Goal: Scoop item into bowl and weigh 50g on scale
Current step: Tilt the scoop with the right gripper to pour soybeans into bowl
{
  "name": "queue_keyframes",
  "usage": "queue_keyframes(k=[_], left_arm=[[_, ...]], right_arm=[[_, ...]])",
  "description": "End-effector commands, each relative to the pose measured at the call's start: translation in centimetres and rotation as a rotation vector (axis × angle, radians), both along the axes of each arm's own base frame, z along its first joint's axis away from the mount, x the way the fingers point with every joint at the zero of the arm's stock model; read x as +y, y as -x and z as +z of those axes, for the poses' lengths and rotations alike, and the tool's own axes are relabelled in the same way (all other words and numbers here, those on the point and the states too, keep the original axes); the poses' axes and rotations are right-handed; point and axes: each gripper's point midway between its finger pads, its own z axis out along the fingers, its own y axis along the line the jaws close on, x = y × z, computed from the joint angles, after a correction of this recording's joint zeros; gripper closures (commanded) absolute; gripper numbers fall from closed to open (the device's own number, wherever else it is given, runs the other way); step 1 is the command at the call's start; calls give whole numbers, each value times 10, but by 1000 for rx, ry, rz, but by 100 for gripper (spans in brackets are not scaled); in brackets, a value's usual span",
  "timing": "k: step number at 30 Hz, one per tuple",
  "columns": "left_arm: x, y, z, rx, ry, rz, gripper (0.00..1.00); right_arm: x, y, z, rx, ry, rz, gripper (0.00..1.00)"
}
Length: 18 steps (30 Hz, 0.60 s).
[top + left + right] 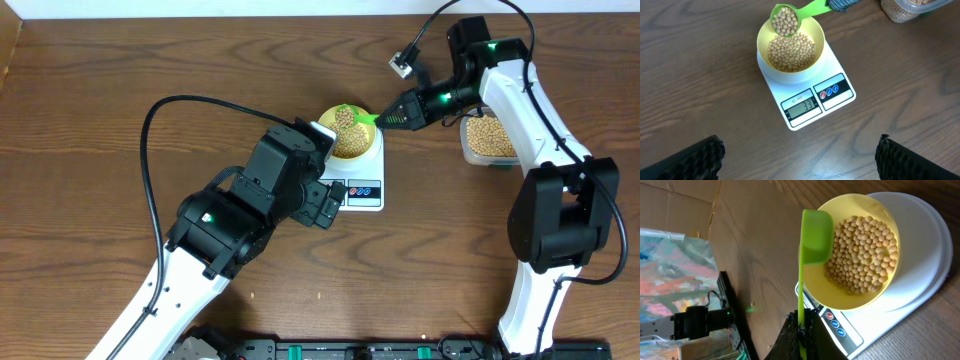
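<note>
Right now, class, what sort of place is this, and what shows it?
Probably a robotics lab bench: a left arm and right arm at a wooden table, a trailing black cable, and a digital scale under a bowl of soybeans.

The overhead camera looks straight down from high up on the dark brown wooden worktop (90,90), taking in the whole work area. The left wrist camera sits much nearer, tilted down and forward past its own black ribbed fingertips (695,160) in the lower corners, onto the white rounded-rectangular digital scale (790,89) and small pale yellow bowl (811,27). The right wrist camera is nearest, rolled on its side, sighting along the green plastic scoop (816,232). All three views share bowl and scale
</note>
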Motion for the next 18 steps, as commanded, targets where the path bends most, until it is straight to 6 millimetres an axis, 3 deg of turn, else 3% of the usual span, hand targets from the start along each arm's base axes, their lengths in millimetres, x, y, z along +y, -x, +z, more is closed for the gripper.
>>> queue_keyframes(k=[1, 18], left_arm=[[2, -3, 3, -5, 5, 24, 1], [2, -3, 3, -5, 5, 24, 1]], right_arm=[[3, -3, 2, -10, 4, 1, 99], [1, -3, -13, -29, 117, 5, 99]])
